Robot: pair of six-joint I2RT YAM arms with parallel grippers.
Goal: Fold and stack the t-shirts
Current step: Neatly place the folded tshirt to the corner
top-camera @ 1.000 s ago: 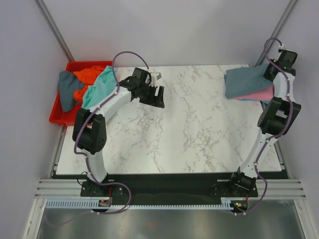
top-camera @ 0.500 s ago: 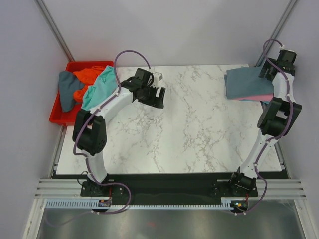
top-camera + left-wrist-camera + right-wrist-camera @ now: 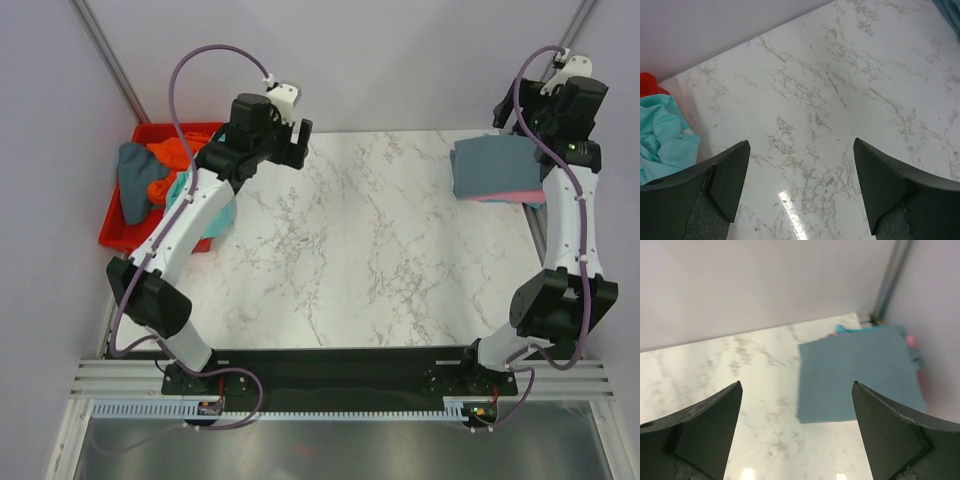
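Both pincers are wide open and hold nothing, up above the white marble desk (image 3: 380, 260).

The left pincer (image 3: 801, 150) hangs over the far left part of the desk, near a teal t-shirt (image 3: 662, 140) that spills out over the edge of the red bin (image 3: 110, 235). An orange t-shirt (image 3: 165, 155) and a crumpled blue-grey t-shirt (image 3: 130, 180) lie in the bin too. The right pincer (image 3: 796, 390) hangs over the far right corner. There a folded blue-grey t-shirt (image 3: 857, 372) lies flat on top of a pink t-shirt (image 3: 520, 193), and the pink edge peeks out beneath it.
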